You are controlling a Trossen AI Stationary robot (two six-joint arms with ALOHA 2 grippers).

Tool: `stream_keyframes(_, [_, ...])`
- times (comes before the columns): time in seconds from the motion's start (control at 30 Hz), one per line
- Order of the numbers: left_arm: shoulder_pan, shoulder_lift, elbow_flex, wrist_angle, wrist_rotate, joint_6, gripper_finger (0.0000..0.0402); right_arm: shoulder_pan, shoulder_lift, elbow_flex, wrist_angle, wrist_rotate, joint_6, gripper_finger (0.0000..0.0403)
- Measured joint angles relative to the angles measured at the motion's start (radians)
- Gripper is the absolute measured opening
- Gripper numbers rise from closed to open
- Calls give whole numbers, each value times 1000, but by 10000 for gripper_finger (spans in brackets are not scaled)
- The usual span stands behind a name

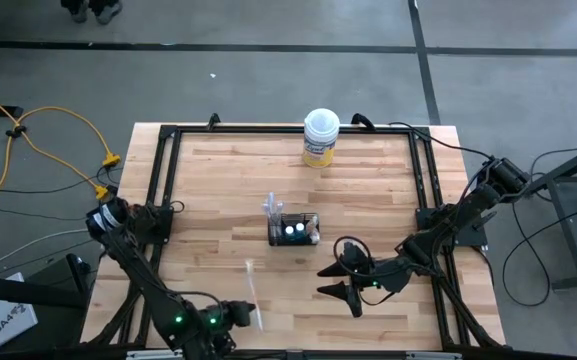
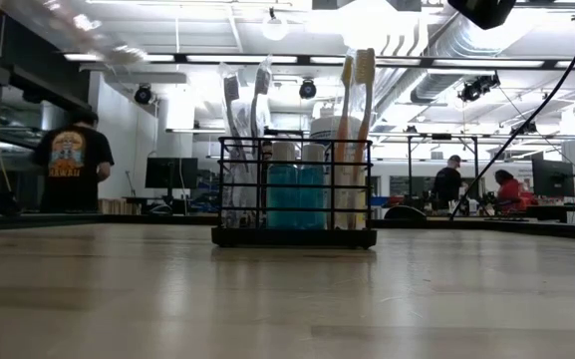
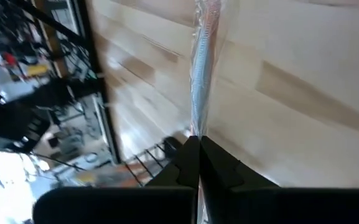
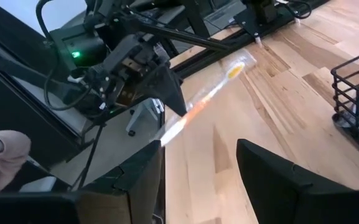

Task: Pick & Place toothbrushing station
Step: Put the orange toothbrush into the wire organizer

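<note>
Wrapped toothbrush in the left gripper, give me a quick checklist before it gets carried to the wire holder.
1. Left gripper shut on the wrapped toothbrush: ok.
2. Toothbrush lifted clear of the table: ok.
3. Black wire-mesh holder upright mid-table: ok.
4. Free slot in the holder, which already carries toothbrushes and teal tubes: cannot tell.
5. Right gripper open, beside the holder, off the carrying path: ok.
6. Yellow tub at the far edge, out of the way: ok.
</note>
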Motion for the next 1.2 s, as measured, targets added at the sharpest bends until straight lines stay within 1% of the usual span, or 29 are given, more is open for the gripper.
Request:
stream_keyframes(0.13, [19, 0, 0, 71, -21, 144, 1, 0, 2, 0, 12, 0, 2, 201])
stream_keyframes(0.23, [29, 0, 0, 133, -24, 278, 1, -6, 31, 0, 60, -6, 2, 201])
stream_keyframes(0.3, [36, 0, 0, 181, -27, 364, 0, -13, 54, 0, 100, -41, 6, 201])
stream_keyframes(0.5, [63, 0, 1, 276, -58, 567, 0, -66, 154, 0, 285, -196, 7, 201])
stream_keyframes(0.63, [76, 0, 1, 316, -70, 648, 0, -92, 199, 1, 354, -255, 6, 201])
stream_keyframes(0.8, [82, 0, 1, 379, -71, 768, 0, -111, 209, 1, 364, -267, 2, 201])
stream_keyframes(1.03, [70, 0, 1, 577, -69, 936, 0, -124, 209, 1, 399, -311, -28, 201])
stream_keyframes(1.2, [67, -1, 1, 670, -8, 991, 0, -124, 209, 1, 418, -315, -72, 201])
